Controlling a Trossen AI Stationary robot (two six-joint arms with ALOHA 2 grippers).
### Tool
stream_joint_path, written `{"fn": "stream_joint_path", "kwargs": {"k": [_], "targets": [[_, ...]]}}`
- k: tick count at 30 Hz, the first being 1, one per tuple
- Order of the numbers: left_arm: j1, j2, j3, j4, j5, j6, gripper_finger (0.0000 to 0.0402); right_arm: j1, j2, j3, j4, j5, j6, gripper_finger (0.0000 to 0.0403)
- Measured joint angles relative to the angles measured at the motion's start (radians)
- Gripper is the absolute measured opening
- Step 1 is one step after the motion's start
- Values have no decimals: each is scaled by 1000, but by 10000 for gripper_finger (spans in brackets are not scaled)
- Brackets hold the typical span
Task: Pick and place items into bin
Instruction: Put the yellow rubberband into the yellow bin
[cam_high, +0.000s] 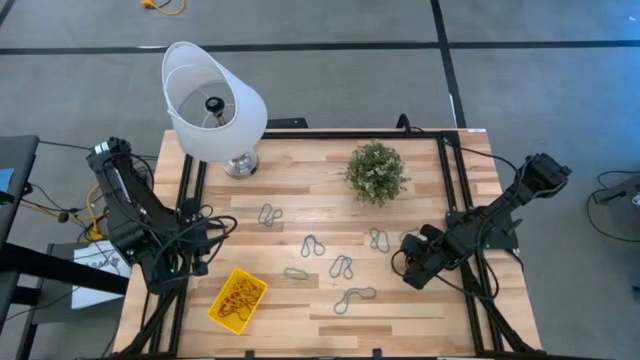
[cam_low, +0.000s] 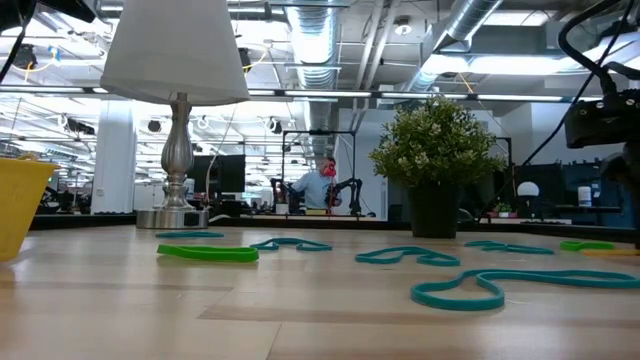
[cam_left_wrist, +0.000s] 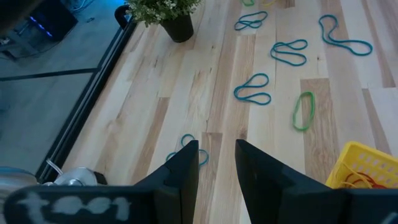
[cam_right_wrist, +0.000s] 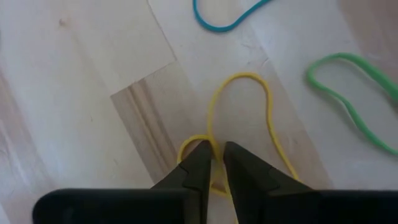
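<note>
Several thin loops lie flat on the wooden table: teal bands, a green band and, in the right wrist view, a yellow band with another green band beside it. The yellow bin sits near the table's near-left part with red and yellow loops in it. My right gripper is low at the table's right part, fingers nearly together around the yellow band. My left gripper hovers open at the left side, near a teal band. My right gripper pinches the yellow band at a strand near one end of the loop, between its two fingertips. The fingers come from above, slanting down. The rest of the band lies slack on the table.
A white-shaded lamp stands at the far-left part and a small potted plant at the far middle. Dark rails run along the table's left and right edges. Bare wood lies along the near edge.
</note>
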Motion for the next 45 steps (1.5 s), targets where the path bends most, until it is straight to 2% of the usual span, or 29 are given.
{"fn": "stream_joint_path", "kwargs": {"k": [4,8,12,15,19,23,26,31,34,39,45], "targets": [[0,0,0,0,0,1,95,0,0,0,16,18,22,12],[0,0,0,0,-9,11,95,2,-1,2,57,47,44,5],[0,0,0,0,-11,13,95,-1,-1,65,229,198,6,3],[0,0,0,0,-12,13,95,-1,1,105,492,262,-197,2],[0,0,0,11,-12,18,96,-31,30,161,940,268,-562,1],[0,0,1,49,-50,71,96,-95,127,272,1138,229,-853,1],[0,0,3,60,-90,90,96,-163,260,413,1141,124,-937,1],[0,-11,6,60,-136,49,96,-237,550,709,1133,-81,-969,0],[0,-10,6,60,-133,26,96,-263,715,895,1069,-185,-970,0],[0,-10,6,60,-104,27,96,-293,949,1174,963,-259,-970,0],[0,-10,6,60,-88,26,95,-321,1136,1437,854,-266,-1027,0]]}}
